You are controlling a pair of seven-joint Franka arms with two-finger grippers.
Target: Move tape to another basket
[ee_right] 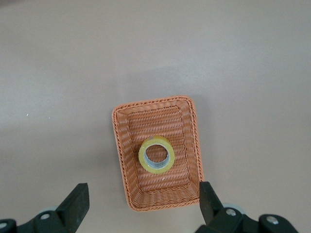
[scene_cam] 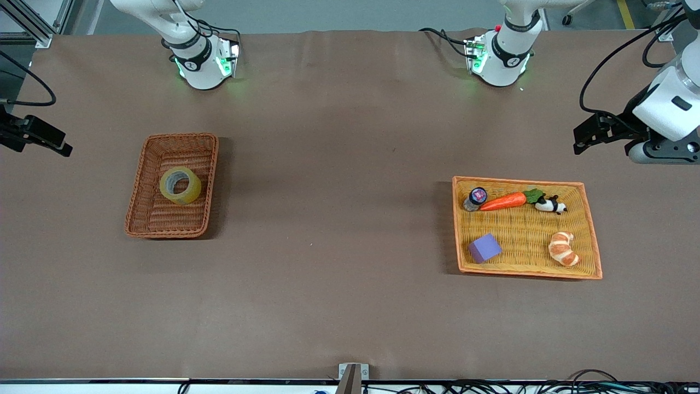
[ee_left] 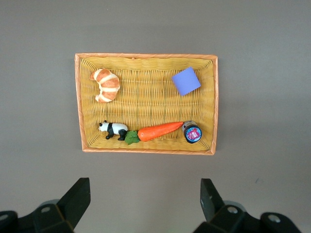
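The tape (scene_cam: pixel 192 191), a yellowish ring with a grey core, lies in the reddish-brown wicker basket (scene_cam: pixel 143 180) toward the right arm's end of the table. In the right wrist view the tape (ee_right: pixel 142 156) sits in the basket (ee_right: pixel 131 145), well below my right gripper (ee_right: pixel 142 189), which is open and empty. In the front view my right gripper (scene_cam: pixel 57 143) hangs high at that end of the table. My left gripper (scene_cam: pixel 588 134) hangs high at the left arm's end, open and empty (ee_left: pixel 143 183), above the table beside the yellow tray (ee_left: pixel 146 97).
The wide yellow woven tray (scene_cam: pixel 519 235) with an orange rim holds a dark jar with a purple lid (scene_cam: pixel 474 198), a carrot (scene_cam: pixel 503 201), a toy panda (scene_cam: pixel 549 205), a croissant (scene_cam: pixel 564 248) and a purple cube (scene_cam: pixel 484 248). Brown tabletop lies between basket and tray.
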